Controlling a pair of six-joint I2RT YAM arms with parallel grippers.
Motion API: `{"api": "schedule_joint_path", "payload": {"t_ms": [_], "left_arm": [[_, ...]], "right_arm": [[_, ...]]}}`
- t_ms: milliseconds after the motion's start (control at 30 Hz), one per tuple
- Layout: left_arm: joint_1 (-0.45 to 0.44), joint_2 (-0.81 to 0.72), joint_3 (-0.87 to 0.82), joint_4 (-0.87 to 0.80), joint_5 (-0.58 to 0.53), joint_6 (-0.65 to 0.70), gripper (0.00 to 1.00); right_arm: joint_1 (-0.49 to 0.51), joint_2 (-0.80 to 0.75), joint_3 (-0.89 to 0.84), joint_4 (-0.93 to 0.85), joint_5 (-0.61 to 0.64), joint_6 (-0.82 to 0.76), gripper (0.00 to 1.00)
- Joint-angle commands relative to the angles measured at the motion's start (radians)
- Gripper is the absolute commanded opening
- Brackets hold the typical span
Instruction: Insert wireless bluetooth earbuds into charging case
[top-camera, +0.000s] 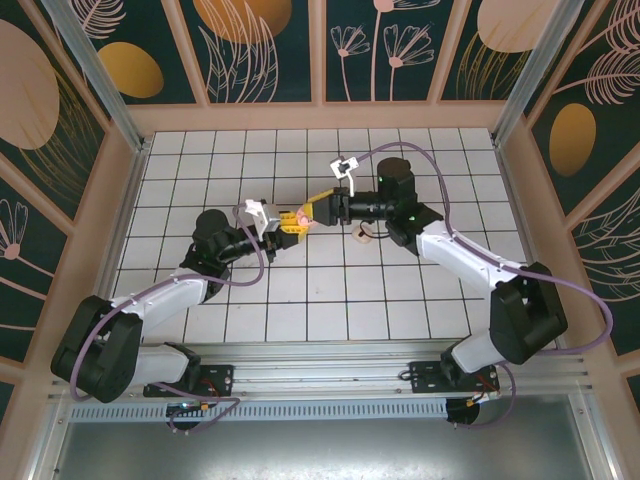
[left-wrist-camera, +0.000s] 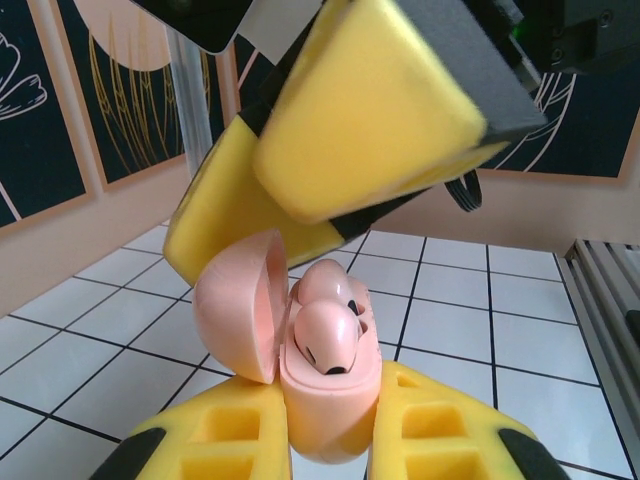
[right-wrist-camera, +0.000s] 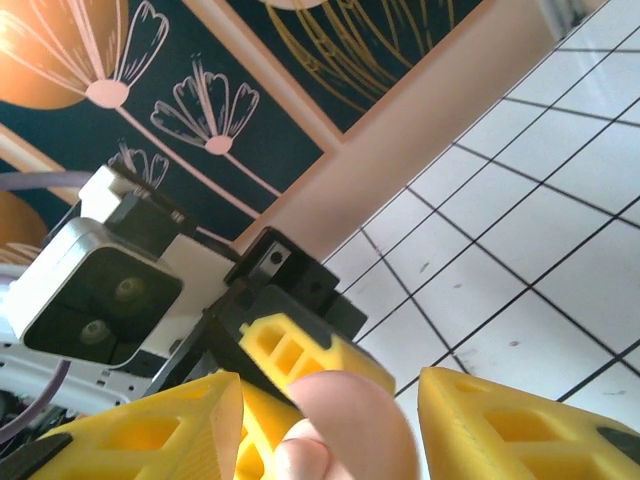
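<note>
My left gripper (left-wrist-camera: 328, 388) is shut on the pink charging case (left-wrist-camera: 330, 415), held upright above the tiles near the table's middle (top-camera: 300, 222). The case's lid (left-wrist-camera: 235, 310) hangs open to the left. Two pale-pink wireless bluetooth earbuds (left-wrist-camera: 325, 338) sit side by side in the case, heads up, the farther one (left-wrist-camera: 328, 285) behind the nearer. My right gripper (right-wrist-camera: 330, 388) is open, its yellow fingers (left-wrist-camera: 370, 110) just above the case; in the right wrist view the lid (right-wrist-camera: 355, 415) lies between them with a gap on each side. In the top view the right gripper (top-camera: 313, 213) meets the left gripper (top-camera: 292, 222).
A small beige piece with a dark centre hole (top-camera: 365, 235) lies on the white tiled floor (top-camera: 300, 290) just right of the grippers, under the right arm. Pink walls with dark flower panels (top-camera: 270, 45) enclose the floor.
</note>
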Motion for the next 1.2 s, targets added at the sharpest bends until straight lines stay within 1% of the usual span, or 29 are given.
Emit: {"api": "schedule_joint_path", "payload": {"t_ms": [0, 167, 267, 333, 433, 500, 600, 667, 733, 800, 833, 933, 1167], "left_arm": [[-0.004, -0.015, 0.038, -0.042, -0.013, 0.025, 0.15], [-0.005, -0.013, 0.039, -0.054, -0.026, 0.022, 0.15], [-0.004, -0.013, 0.047, -0.064, -0.041, 0.011, 0.15], [-0.005, -0.005, 0.062, -0.092, -0.055, -0.001, 0.15], [-0.005, 0.024, 0.097, -0.142, -0.073, -0.067, 0.14], [-0.006, 0.057, 0.135, -0.202, -0.087, -0.120, 0.14], [-0.006, 0.130, 0.228, -0.387, -0.150, -0.187, 0.14], [-0.006, 0.198, 0.300, -0.514, -0.181, -0.252, 0.13], [-0.006, 0.268, 0.366, -0.609, -0.188, -0.312, 0.13], [-0.006, 0.338, 0.410, -0.692, -0.183, -0.356, 0.13], [-0.009, 0.373, 0.460, -0.734, -0.181, -0.371, 0.13], [-0.021, 0.468, 0.529, -0.835, -0.190, -0.383, 0.14], [-0.036, 0.606, 0.621, -0.950, -0.210, -0.411, 0.18]], "right_arm": [[0.010, -0.016, 0.023, 0.059, -0.082, 0.003, 0.50], [0.009, -0.054, -0.012, 0.098, -0.132, 0.019, 0.45], [0.007, -0.090, -0.046, 0.090, -0.104, 0.014, 0.43], [-0.003, -0.117, -0.063, 0.057, -0.037, 0.010, 0.43], [-0.023, -0.160, -0.100, -0.002, 0.112, 0.029, 0.45], [-0.073, -0.199, -0.149, 0.010, 0.208, 0.071, 0.46], [-0.109, -0.259, -0.209, -0.043, 0.407, 0.122, 0.46], [-0.129, -0.281, -0.233, -0.104, 0.487, 0.133, 0.46], [-0.139, -0.291, -0.248, -0.150, 0.529, 0.139, 0.47], [-0.146, -0.296, -0.265, -0.172, 0.552, 0.144, 0.47], [-0.147, -0.297, -0.273, -0.178, 0.556, 0.146, 0.47], [-0.151, -0.295, -0.290, -0.199, 0.559, 0.144, 0.47], [-0.151, -0.289, -0.321, -0.205, 0.551, 0.140, 0.47]]}}
